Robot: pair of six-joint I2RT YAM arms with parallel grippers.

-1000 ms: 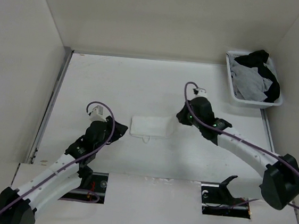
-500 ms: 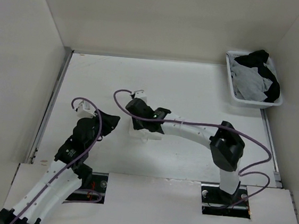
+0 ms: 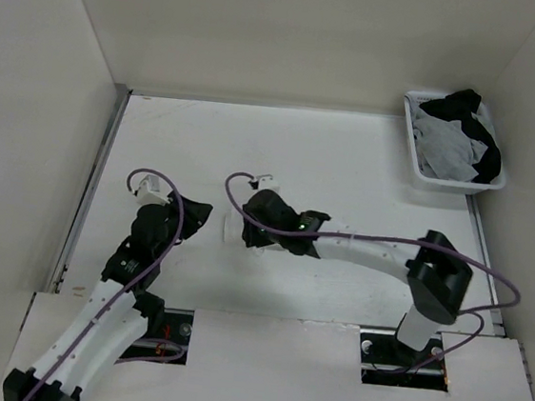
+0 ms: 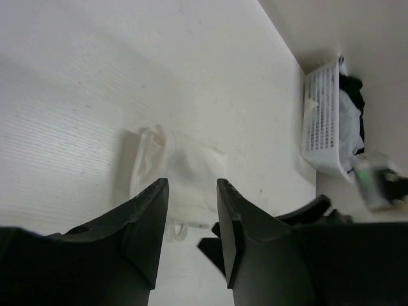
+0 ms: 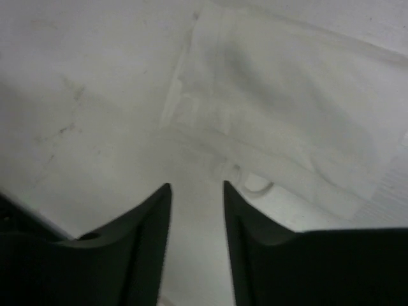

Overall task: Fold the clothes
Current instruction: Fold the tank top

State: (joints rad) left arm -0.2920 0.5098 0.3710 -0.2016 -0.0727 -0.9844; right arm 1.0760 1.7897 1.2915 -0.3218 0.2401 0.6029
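Moved: your right arm (image 3: pixel 378 243) has swung from the right side of the white top (image 3: pixel 232 227) across to its left end over the last second, and its jaws have come apart; your left arm (image 3: pixel 114 290) has drawn back a little to the left.
Right gripper (image 5: pixel 196 186): open, the dark fingers spread with nothing between them, poised above the near edge of the cloth. You cannot tell whether the tips touch it.
Left gripper (image 4: pixel 191 185): open and empty, just to the left of the top and clear of it.
White top: it lies folded into a small flat packet at mid-table, between your two grippers. From above, the right wrist covers most of it.
Fabric: thin, soft and plain white, with layered edges and shallow creases. One narrow strap loop (image 5: pixel 258 188) pokes out at the near edge.
Table (image 3: pixel 349 152): matt white with a fine ribbed grain and a few faint scuffs.
Basket (image 3: pixel 412 144): white slotted plastic at the far right corner, holding a grey garment (image 3: pixel 445 147) and a black garment (image 3: pixel 464 106), well apart from the top.
Room: plain pale walls (image 3: pixel 295 31) close in three sides; purple cables (image 3: pixel 489 281) loop along both arms.
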